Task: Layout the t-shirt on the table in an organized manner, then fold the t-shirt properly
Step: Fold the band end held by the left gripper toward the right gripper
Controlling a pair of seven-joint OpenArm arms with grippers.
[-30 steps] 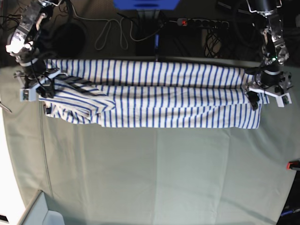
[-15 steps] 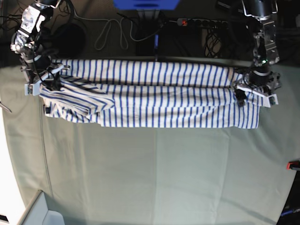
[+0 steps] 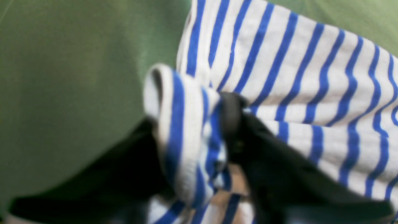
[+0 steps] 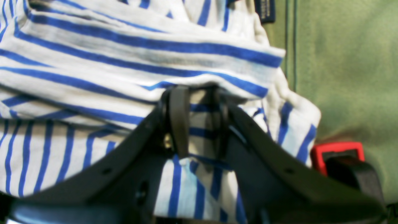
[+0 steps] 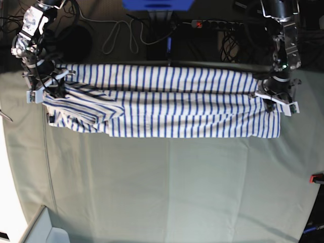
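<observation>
The t-shirt (image 5: 167, 104), white with blue stripes, lies stretched in a long folded band across the far part of the table (image 5: 162, 192). My left gripper (image 5: 277, 99) is at the shirt's right end in the base view. In the left wrist view it (image 3: 219, 130) is closing on a bunched fold of the shirt (image 3: 295, 93). My right gripper (image 5: 44, 89) is at the shirt's left end, where a sleeve is creased. In the right wrist view it (image 4: 199, 121) is shut on a fold of the shirt (image 4: 108, 62). The dark blue tag (image 4: 265, 9) shows above.
A red clamp (image 4: 337, 152) sits close beside the right gripper, and another red clamp (image 5: 316, 177) is at the table's right edge. Cables and a power strip (image 5: 212, 24) lie beyond the far edge. A pale box (image 5: 45, 230) is at the near left corner.
Both grippers have come down at the shirt ends. The left gripper drew inward, then began to close. The right gripper has held still for the last half second.
</observation>
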